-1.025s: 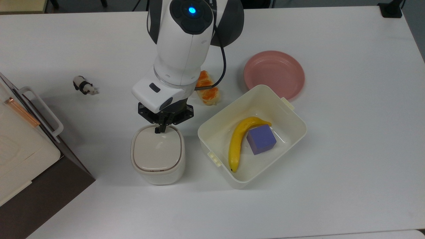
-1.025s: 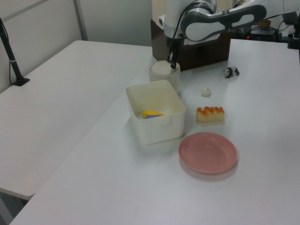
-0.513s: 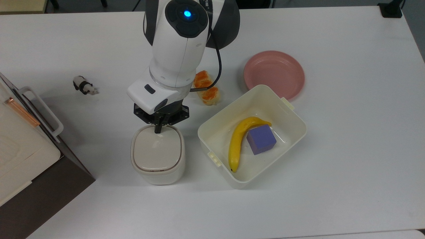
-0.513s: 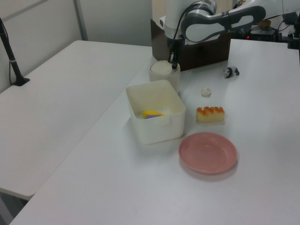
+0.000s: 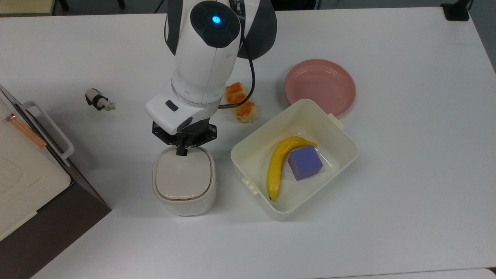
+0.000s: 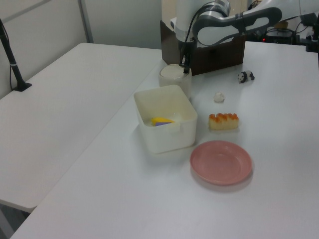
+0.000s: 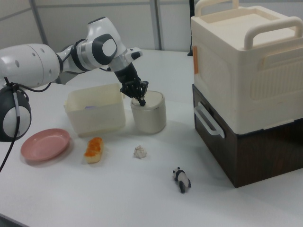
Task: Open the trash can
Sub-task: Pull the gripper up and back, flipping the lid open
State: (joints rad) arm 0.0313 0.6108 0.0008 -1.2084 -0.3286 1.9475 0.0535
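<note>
White tabletop point(image 5: 387, 213) all round; the bin point(image 5: 184, 180) sits directly under the gripper point(image 5: 181, 151), fingers together, tip on the lid's edge. Pressing step: next, probably a firmer downward push.

small cream-white trash can point(image 5: 184, 182) stands upright, flat beige lid closed, just beside the tub point(image 5: 341, 153).

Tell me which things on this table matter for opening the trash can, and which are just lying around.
Part of the job:
- trash can, lid down
- gripper, fingers together at the lid's edge nearest the arm

Just lying about:
- tub holding a banana and a purple block
- pink plate
- orange-topped food piece
- toy panda
- big appliance
</note>
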